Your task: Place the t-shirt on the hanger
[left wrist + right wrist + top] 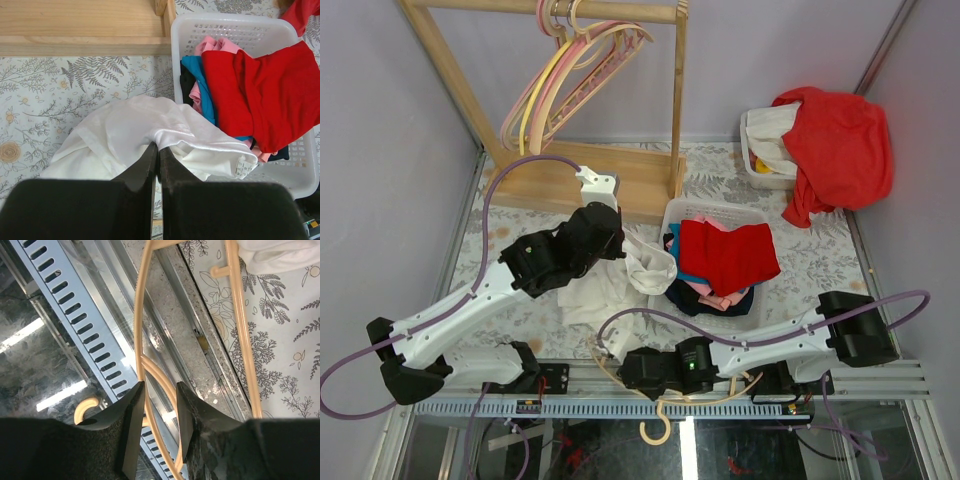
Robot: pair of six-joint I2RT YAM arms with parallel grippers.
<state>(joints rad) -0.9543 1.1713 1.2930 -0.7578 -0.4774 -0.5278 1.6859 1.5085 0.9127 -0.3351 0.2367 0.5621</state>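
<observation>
The white t-shirt (603, 296) lies bunched on the floral table, one fold lifted against the basket rim. My left gripper (623, 247) is shut on that fold; in the left wrist view the black jaws (158, 148) pinch the t-shirt (125, 132) at its ridge. The peach-beige hanger (660, 428) lies across the table's near edge, its hook hanging over the rail. My right gripper (626, 370) is low over it. In the right wrist view its open jaws (160, 390) straddle the hanger (137, 315) where the shoulder bars meet; the left finger touches the outer bar.
A white basket (756, 312) of red, pink, blue and navy clothes stands right of the t-shirt. A second bin (752, 160) at back right holds a big red garment (840, 145). A wooden rack (620, 185) with pink and yellow hangers stands at back. A slotted metal rail (75, 320) runs along the near edge.
</observation>
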